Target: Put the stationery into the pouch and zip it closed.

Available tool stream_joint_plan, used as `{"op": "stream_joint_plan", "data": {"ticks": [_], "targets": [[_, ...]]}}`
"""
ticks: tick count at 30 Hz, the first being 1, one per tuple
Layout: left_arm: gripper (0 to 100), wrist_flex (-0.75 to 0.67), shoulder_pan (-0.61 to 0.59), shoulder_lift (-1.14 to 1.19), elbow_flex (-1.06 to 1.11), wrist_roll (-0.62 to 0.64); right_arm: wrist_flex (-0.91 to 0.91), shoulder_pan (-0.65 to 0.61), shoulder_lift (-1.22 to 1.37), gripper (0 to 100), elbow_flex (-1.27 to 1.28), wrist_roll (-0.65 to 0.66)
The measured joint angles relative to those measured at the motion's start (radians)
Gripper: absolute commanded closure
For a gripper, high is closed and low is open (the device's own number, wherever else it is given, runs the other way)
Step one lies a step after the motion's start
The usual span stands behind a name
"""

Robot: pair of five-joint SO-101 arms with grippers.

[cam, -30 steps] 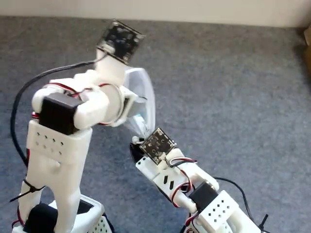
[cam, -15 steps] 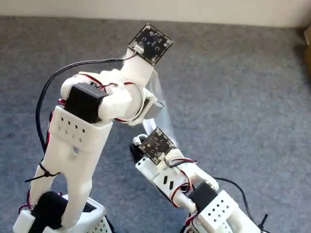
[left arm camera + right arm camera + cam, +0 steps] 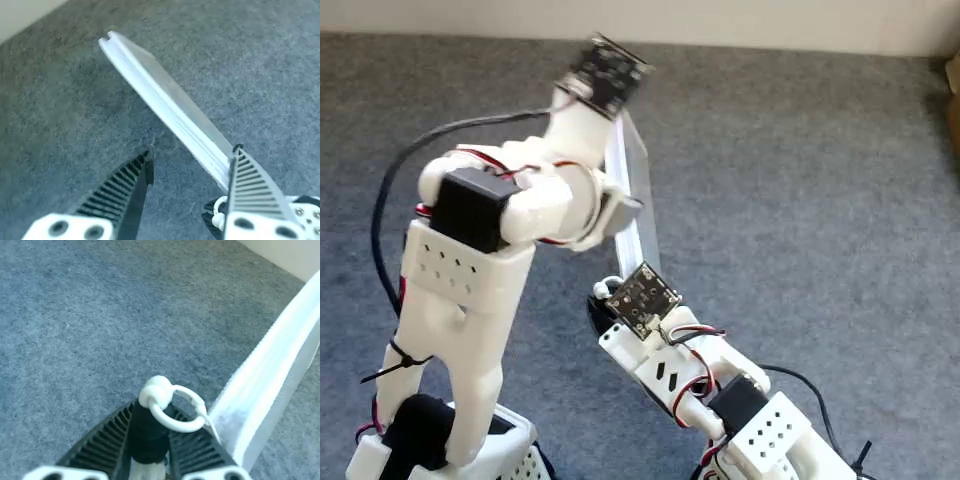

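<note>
- pouch (image 3: 638, 170) stands on edge on the grey surface (image 3: 820, 200), stretched in a line between the two arms, probably so the zip can run straight.
- right gripper (image 3: 150, 414) is clamped on the white zip pull (image 3: 146, 436), anchoring that end.
- left gripper (image 3: 192, 154) gapes wide and grips nothing; one finger (image 3: 247, 187) touches the pouch's zip edge.
- count: one pouch, one pull, two grippers; the pouch's contents cannot be made out.

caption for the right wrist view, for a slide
Right gripper shut on the zipper pull, beside the pouch's white zip edge, over grey carpet
</note>
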Motion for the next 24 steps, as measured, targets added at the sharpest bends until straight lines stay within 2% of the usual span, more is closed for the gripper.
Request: {"op": "stream_joint_plan", "data": {"ticks": [8, 14, 24], "targets": [[76, -0.020, -0.089, 0.006, 0.003, 0.120, 0.028, 0.000, 0.000, 99.5, 0.000, 0.000], [76, -0.198, -0.110, 0.006, 0.181, 0.184, 0.117, 0.000, 0.000, 99.5, 0.000, 0.000], [76, -0.503, -0.132, 0.006, 0.585, 0.187, 0.121, 0.000, 0.000, 99.5, 0.000, 0.002]]}}
